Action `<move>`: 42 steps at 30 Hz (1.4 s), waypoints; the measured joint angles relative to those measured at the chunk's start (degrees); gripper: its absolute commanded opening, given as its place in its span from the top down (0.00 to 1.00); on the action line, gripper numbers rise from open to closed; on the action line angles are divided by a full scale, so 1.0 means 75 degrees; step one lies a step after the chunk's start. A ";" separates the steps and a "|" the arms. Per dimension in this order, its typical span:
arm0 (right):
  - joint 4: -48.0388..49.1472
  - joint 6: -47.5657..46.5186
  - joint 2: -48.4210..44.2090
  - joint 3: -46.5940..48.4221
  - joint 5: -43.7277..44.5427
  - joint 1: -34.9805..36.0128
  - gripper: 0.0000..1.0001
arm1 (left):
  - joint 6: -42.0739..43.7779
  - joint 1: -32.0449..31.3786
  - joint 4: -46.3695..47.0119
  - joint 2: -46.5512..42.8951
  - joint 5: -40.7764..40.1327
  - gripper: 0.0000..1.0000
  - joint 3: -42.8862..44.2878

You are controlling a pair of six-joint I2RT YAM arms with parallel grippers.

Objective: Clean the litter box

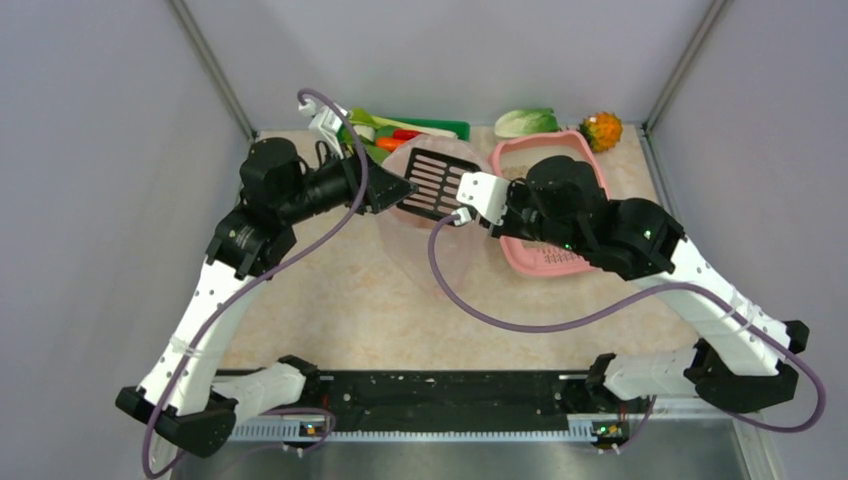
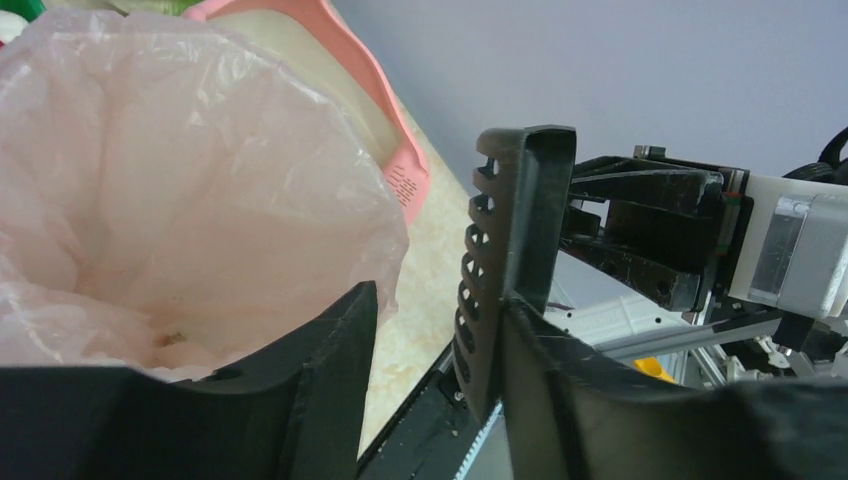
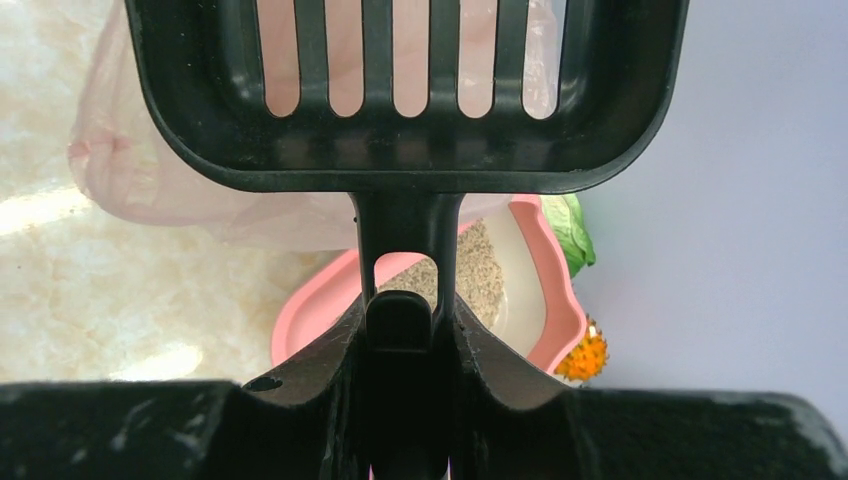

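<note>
1. Gripping the scoop [image 1: 438, 180] by its handle in the right gripper [image 1: 466, 196], fingers clamped hard on it, with the slotted head out over the bag-lined bin [image 1: 425, 255].
2. Hanging at the bin's far-left rim, just beside the scoop head: the left gripper [image 1: 393, 190], fingers spread, the edge of the scoop head between them.
3. Sitting toward the far right of the table [image 1: 330, 290], just right of the bin and largely under the right arm: the litter box [image 1: 535, 140].
4. Lying with its long axis far to near, slightly slanted, to the right of the scoop and back behind the right gripper's fingertips. Much nearer the right arm, so probably a pull back and a swing right to reach it.
5. Pink plastic with rounded corners and a pale inner wall, beige grainy litter in the bed, and a slotted grate at the near end, half hidden. No clumps to be made out.
</note>
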 measured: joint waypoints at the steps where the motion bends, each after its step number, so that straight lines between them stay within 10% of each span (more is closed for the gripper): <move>1: -0.0003 0.0003 -0.0017 0.0000 -0.0082 -0.0003 1.00 | -0.0035 0.0000 -0.0050 -0.0009 0.0006 0.63 0.0000; 8: -0.0015 0.0026 -0.0038 -0.0064 -0.0425 -0.0012 0.99 | -0.0227 -0.0006 -0.0087 -0.0073 0.0265 1.00 -0.0006; 22: 0.1105 0.0076 -0.1067 -0.0906 -0.1714 -0.0187 0.58 | -0.1903 0.0982 0.0711 -0.0367 0.1204 1.00 -0.1309; 42: 0.1938 0.0248 -0.1460 -0.1064 -0.3217 -0.0551 0.56 | -0.2906 0.1343 0.1606 -0.0411 0.2095 1.00 -0.1743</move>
